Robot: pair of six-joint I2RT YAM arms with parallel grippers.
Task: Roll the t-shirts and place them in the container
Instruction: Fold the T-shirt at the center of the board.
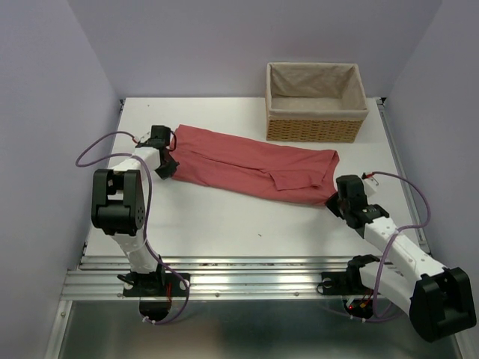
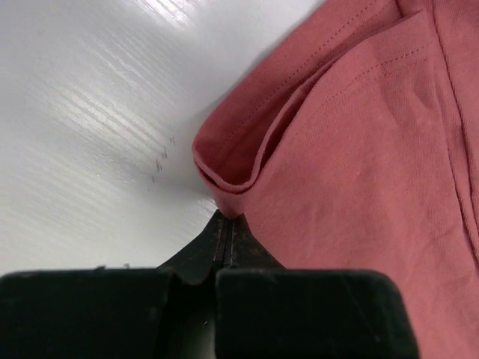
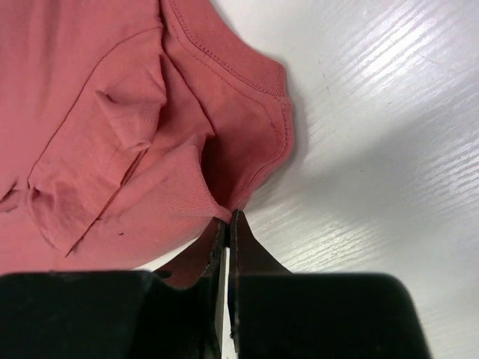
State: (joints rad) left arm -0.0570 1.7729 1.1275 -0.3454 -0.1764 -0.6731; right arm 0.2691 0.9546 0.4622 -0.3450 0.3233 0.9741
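A white table [image 1: 224,217] seen from above, with two robot arms at its near edge. A plain salmon-red t-shirt [image 1: 254,168] lies flat across the middle of the table. It is folded into a long band that runs from the far left towards the near right. The left gripper [image 1: 166,163] sits at the band's left end and the right gripper [image 1: 334,199] at its right end, so the cloth lies stretched between them. In the left wrist view the black jaws are pressed together, with a folded corner of the stitched hem caught at their tips. The rest of the cloth spreads away to the right. In the right wrist view the jaws show only a thin slit between them and pinch a ribbed edge of cloth near the collar. A tan cloth-lined wicker basket [image 1: 310,129] stands at the far right of the table, just beyond the t-shirt
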